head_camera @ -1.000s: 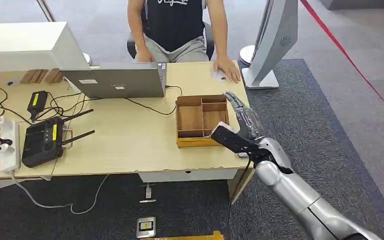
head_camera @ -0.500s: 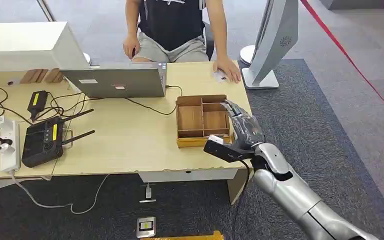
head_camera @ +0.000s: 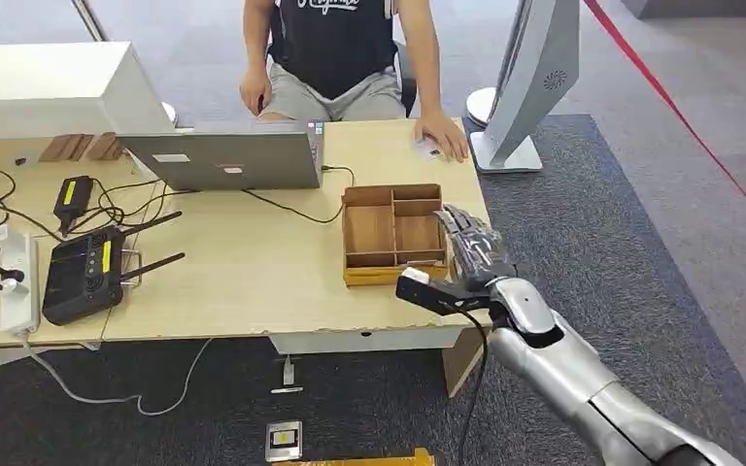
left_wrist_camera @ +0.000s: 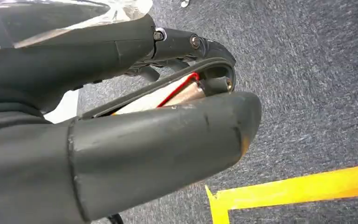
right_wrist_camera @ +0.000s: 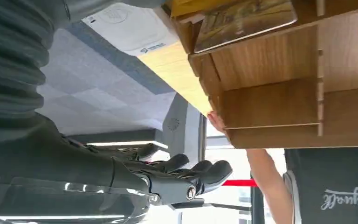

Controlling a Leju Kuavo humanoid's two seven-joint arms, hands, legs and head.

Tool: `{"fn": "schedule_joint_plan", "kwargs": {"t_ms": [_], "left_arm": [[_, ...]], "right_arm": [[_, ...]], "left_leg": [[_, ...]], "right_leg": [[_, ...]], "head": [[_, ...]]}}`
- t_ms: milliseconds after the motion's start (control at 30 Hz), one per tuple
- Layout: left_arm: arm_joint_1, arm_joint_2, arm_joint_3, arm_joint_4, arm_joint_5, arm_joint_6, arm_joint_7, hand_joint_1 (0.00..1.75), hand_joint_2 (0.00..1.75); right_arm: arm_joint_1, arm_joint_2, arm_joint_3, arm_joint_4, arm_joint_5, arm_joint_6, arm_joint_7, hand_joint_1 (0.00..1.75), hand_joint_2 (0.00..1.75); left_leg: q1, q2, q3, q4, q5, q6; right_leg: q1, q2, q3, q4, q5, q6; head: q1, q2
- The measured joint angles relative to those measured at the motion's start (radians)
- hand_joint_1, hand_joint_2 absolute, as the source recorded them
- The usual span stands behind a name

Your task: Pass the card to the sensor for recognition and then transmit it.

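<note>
Silver right arm reaches forward, right hand [head_camera: 473,254] beside wooden tray [head_camera: 369,231].

A grey laptop [head_camera: 225,160] is set on the wooden table [head_camera: 253,282] — a black router [head_camera: 84,275] and tangled cables [head_camera: 117,204] are laid beside it. A person [head_camera: 340,53] is seated behind.

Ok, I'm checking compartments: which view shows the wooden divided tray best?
The head view: the whole wooden divided tray from above, right hand at its right edge. The right wrist view gives compartments close up, one holding a printed card; the left wrist view faces carpet.
</note>
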Motion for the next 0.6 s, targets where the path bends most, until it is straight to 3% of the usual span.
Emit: {"fn": "schedule_joint_plan", "kwargs": {"t_ms": [267,600], "left_arm": [[0.000,0.000,0.000,0.000,0.000,-0.002,0.003,0.00,0.00],[0.000,0.000,0.000,0.000,0.000,-0.002,0.013,0.00,0.00]], "right_arm": [[-0.054,0.021,0.006,0.085,0.014,-0.048,-0.015,0.00,1.75],[-0.071,0.051,0.011,0.157,0.001,-0.048,-0.032,0.00,1.75]], "left_leg": [[0.000,0.000,0.000,0.000,0.000,0.000],[0.000,0.000,0.000,0.000,0.000,0.000]], "right_leg": [[0.000,0.000,0.000,0.000,0.000,0.000],[0.000,0.000,0.000,0.000,0.000,0.000]], "head": [[0.000,0.000],[0.000,0.000]]}}
